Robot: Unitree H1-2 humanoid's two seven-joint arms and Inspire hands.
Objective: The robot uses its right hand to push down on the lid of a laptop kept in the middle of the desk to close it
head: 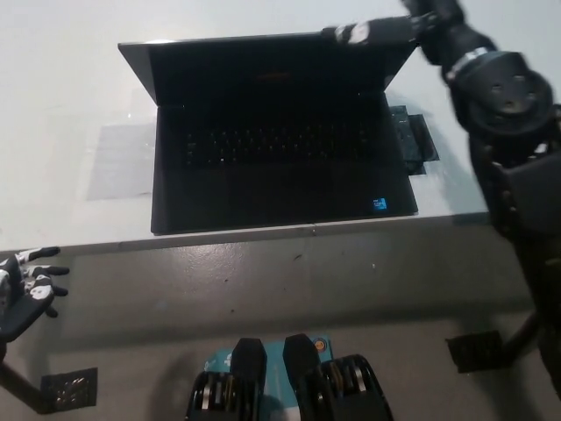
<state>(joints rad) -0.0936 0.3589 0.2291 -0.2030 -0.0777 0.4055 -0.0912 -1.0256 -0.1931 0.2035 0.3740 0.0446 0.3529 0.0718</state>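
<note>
A black laptop (280,167) lies open in the middle of the white desk (61,105), its lid (263,61) tilted back and its dark screen facing me. My black right hand (372,32) reaches in from the right, its fingers stretched flat at the lid's top edge near the right corner. The black right arm (500,96) runs down the picture's right side. My black left hand (26,285) with white patches rests low at the left, below the desk's front edge, fingers spread.
A small dark block (414,140) sits on the desk against the laptop's right side. A clear sheet (118,162) lies left of the laptop. Desk feet (478,351) stand on the grey floor below.
</note>
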